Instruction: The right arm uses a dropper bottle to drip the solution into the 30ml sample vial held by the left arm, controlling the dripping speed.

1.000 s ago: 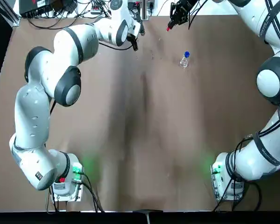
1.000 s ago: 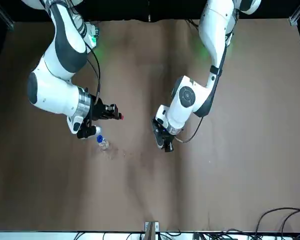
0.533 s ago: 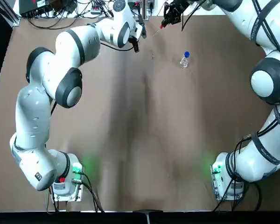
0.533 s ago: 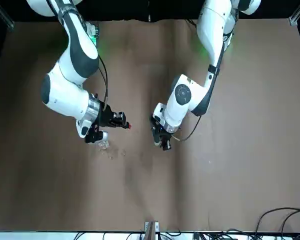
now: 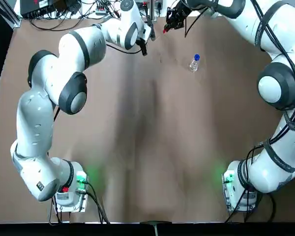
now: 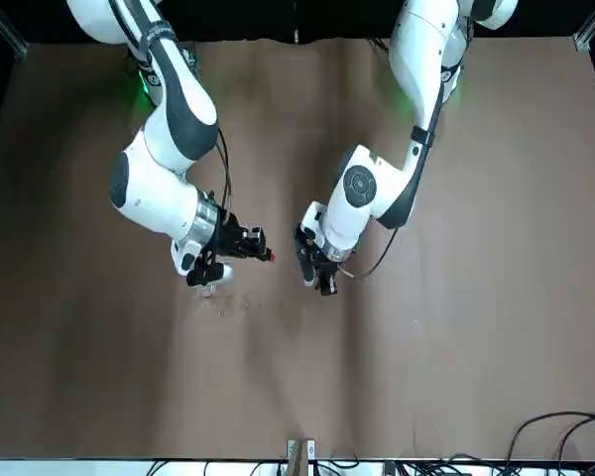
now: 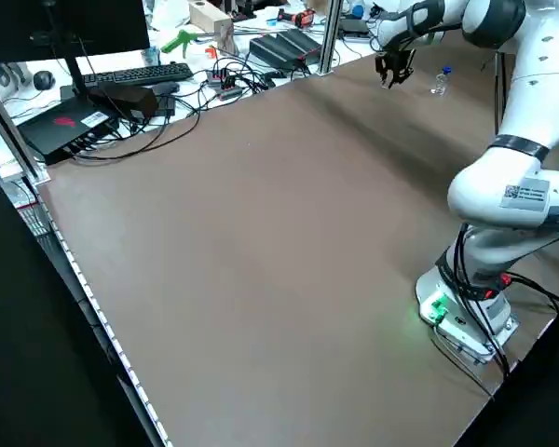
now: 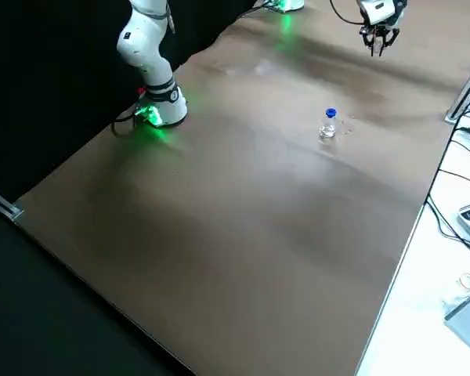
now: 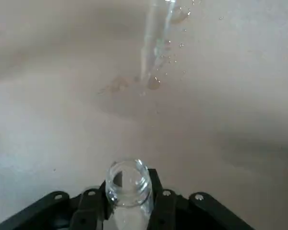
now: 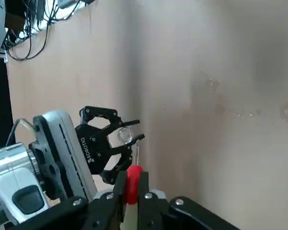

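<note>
- Over the table [image 5: 152, 147], the left gripper [image 9: 128, 211] is closed around a small clear vial [image 9: 128, 184], mouth open and facing up between the fingers.
- From the front view, that left gripper [image 6: 315, 268] hangs just above the brown surface, near the middle.
- Close beside it, the right gripper [image 6: 240, 243] is clamped on a red dropper top [image 10: 132, 184]; its thin glass tube [image 10: 138, 154] points toward the vial's mouth.
- From the left wrist view, a pale glass tube [image 9: 153, 43] shows beyond the vial, over a scatter of small droplets [image 9: 156, 81] on the table.
- Off to the right arm's side, a clear bottle [image 5: 194, 63] with a blue collar stands upright on the table, held by neither gripper and without its red top.
- Seen from the right side, this bottle [image 8: 328, 125] stands alone, with faint wet spots beside it.
</note>
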Robot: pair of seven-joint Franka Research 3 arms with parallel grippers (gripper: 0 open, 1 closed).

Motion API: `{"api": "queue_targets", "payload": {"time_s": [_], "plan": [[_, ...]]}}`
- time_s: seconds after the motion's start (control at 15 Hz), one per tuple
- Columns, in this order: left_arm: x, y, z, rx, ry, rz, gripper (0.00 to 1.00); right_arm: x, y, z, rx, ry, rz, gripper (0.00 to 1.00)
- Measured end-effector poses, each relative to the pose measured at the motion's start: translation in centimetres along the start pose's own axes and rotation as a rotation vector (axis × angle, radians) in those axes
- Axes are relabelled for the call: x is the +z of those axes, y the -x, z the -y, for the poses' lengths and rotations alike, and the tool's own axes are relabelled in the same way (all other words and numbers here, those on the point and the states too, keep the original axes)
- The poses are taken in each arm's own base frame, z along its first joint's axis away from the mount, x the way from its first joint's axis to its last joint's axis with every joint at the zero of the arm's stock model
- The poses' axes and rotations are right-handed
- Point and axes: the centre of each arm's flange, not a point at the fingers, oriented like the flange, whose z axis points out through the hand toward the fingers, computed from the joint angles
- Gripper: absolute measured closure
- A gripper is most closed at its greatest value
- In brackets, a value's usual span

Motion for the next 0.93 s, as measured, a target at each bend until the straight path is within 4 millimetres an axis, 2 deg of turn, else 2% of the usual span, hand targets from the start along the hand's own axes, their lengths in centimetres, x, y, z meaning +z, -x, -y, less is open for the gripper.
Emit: {"api": "queue_targets", "payload": {"time_s": [0.4, 0.93], "plan": [[0.0, -0.2, -0.2, 0.004, 0.002, 0.0, 0.7, 1.6, 0.7, 1.4, -0.023, -0.006, -0.034, 0.87], [0.0, -0.2, -0.2, 0.004, 0.002, 0.0, 0.7, 3.0, 1.4, 1.9, -0.034, -0.001, -0.016, 0.87]]}}
